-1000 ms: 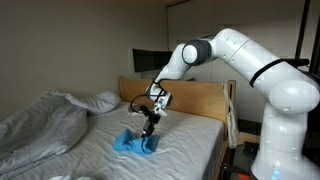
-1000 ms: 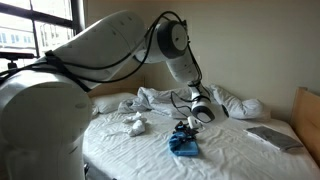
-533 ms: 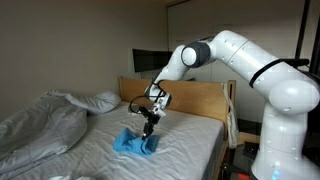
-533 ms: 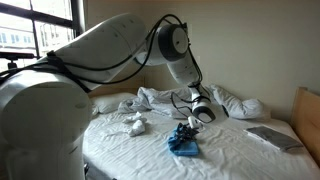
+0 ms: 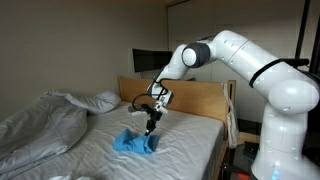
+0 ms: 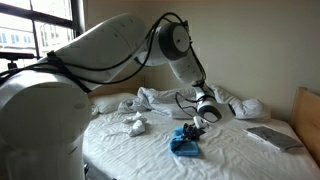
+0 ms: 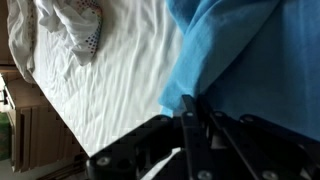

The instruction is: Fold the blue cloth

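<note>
The blue cloth (image 5: 134,145) lies bunched on the white bed sheet (image 5: 190,140), and it also shows in the other exterior view, the blue cloth (image 6: 183,142). My gripper (image 5: 150,127) slants down over the cloth's edge nearest the headboard, its tips meeting the fabric. In the wrist view the blue cloth (image 7: 250,60) fills the upper right. There my gripper (image 7: 196,100) has its two black fingers pressed together, pinching the cloth's edge. The pinched fabric between the pads is hidden.
A rumpled grey-white duvet (image 5: 45,122) covers one side of the bed. A small crumpled white cloth (image 6: 135,124) lies near the blue one, also as a dotted white cloth (image 7: 80,30). A flat grey object (image 6: 272,137), pillows (image 6: 245,108) and a wooden headboard (image 5: 200,100) border the bed.
The jaws have closed onto the blue cloth's edge. The gripper has then shifted slightly sideways, drawing that edge along.
</note>
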`<act>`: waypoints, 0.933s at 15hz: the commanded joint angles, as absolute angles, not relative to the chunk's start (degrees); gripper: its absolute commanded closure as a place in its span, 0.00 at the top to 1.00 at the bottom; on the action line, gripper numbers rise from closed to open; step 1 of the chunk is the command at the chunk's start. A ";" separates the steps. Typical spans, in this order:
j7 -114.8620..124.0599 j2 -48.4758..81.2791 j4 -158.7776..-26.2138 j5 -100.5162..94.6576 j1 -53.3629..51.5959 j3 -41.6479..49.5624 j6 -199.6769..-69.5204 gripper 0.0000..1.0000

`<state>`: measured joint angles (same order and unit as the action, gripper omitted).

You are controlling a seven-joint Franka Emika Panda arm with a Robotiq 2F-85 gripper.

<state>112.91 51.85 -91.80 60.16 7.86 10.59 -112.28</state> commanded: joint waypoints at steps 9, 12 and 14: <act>114.67 50.69 -90.78 57.65 11.62 11.54 -111.42 0.33; 114.69 48.99 -92.77 57.68 10.78 11.30 -112.00 0.40; 115.38 48.50 -93.41 57.51 10.53 11.16 -111.67 0.53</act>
